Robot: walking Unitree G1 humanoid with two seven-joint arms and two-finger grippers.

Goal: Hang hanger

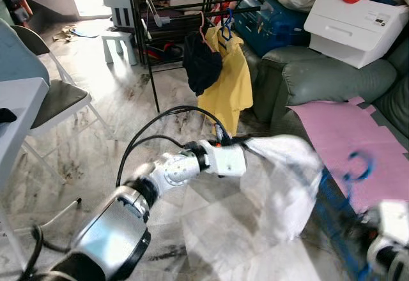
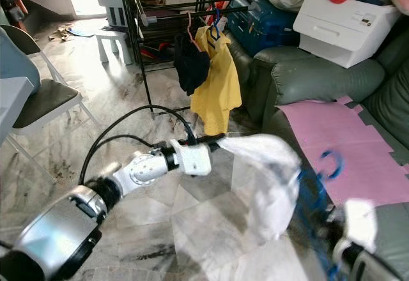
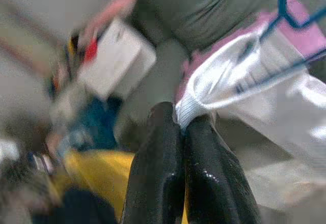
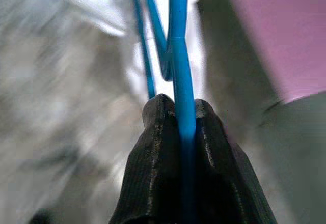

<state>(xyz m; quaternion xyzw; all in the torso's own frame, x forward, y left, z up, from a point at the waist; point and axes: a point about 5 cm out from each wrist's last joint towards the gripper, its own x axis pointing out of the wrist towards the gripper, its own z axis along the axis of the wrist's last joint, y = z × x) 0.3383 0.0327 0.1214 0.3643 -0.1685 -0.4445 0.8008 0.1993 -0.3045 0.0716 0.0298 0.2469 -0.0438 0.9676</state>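
Blue hanger [image 4: 179, 81] wire is pinched by the closed right tool [image 4: 183, 113]; white garment [image 1: 287, 179] hem is clamped by the left tool [image 3: 182, 124]. The garment could be pulled off if the arms are spread.

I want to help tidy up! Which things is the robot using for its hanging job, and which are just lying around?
For the job:
- blue hanger, in the right pincer
- white garment, pinched by the left pincer
- black drying rack

Just lying about:
- white printer
- pink mat
- folding chair
- white stool

Marble floor [image 1: 128, 102] (grey sofa [image 1: 332, 76]).
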